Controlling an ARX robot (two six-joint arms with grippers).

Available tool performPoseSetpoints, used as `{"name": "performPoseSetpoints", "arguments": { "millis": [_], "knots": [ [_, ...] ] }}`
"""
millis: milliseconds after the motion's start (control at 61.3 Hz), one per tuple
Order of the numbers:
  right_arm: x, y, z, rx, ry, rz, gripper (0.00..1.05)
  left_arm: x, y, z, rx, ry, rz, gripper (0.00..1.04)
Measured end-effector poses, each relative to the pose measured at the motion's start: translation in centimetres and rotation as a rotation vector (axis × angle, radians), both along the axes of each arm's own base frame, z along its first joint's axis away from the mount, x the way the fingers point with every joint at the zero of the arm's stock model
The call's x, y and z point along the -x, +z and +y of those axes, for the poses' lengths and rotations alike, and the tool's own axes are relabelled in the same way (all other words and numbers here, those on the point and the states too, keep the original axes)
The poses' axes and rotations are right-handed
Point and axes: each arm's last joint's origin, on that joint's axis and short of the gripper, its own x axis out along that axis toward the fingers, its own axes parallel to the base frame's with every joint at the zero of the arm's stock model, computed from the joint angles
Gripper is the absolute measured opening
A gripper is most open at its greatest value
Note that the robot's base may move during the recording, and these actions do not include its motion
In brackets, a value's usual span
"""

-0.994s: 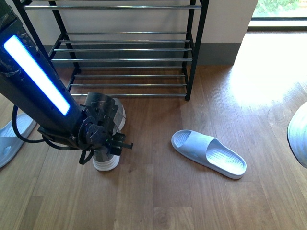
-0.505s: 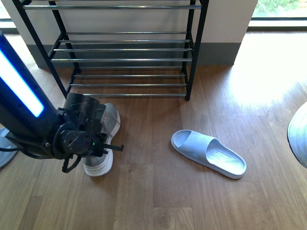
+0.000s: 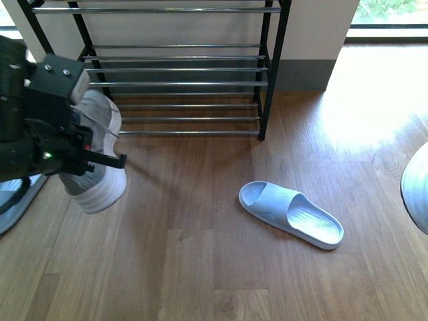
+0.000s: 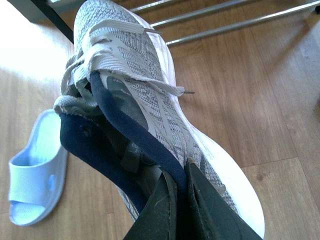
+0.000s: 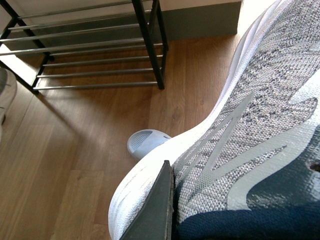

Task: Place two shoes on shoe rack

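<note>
Task roughly halfway by my read: both shoes are picked up, neither is placed, and no tier of the shoe rack point(image 3: 174, 69) that shows has a shoe on it. The rack stands straight ahead against the wall: black metal frame, slanted side legs, thin shiny silver rods with gaps between them. My left fingers point(image 4: 205, 210) are pinched tight on the navy padded collar at the heel of the grey sneaker point(image 3: 97, 160), one finger inside and one outside, no gap between them and the fabric. That sneaker hangs off the floor point(image 3: 200, 267), toe pointing towards the rack, just in front of the rack's lower left corner, not touching the rods as far as I can tell. It has a grey knit upper, flat pale laces, smooth grey overlays and a thick white ribbed sole. Of my right fingers point(image 5: 157, 210) only one shows, pressed flat against the side of the second sneaker point(image 5: 260, 125), the other hidden behind it. That shoe rides high above the floor, so I judge it gripped. Same knit and white sole; the front view catches just its edge at far right. A pale blue slipper point(image 3: 291, 214), smooth moulded foam with a ridged footbed, lies on the wood-plank floor between the arms, well apart from the rack. Left to do: set both sneakers on the rods, soles down so they bridge the gaps.
</note>
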Motion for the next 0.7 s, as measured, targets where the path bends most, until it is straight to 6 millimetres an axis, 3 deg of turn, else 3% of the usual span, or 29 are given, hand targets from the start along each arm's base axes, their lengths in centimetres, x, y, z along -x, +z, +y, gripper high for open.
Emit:
{"name": "performPoseSetpoints", "arguments": {
  "millis": [114, 196, 456, 701],
  "knots": [
    [0.0, 0.0, 0.0, 0.0, 0.001, 0.0, 0.01, 1.4, 2.6, 0.5, -0.02, -0.035, -0.031, 0.02],
    [0.0, 0.0, 0.0, 0.0, 0.0, 0.0, 0.01, 1.8, 3.3, 0.8, -0.031, -0.065, -0.024, 0.02],
    [0.0, 0.0, 0.0, 0.0, 0.001, 0.0, 0.01, 2.0, -0.6, 0.0, -0.052, -0.131, 0.088, 0.02],
    [0.0, 0.0, 0.0, 0.0, 0.0, 0.0, 0.01, 1.3, -1.8, -0.6, -0.073, -0.179, 0.11, 0.02]
  ]
}}
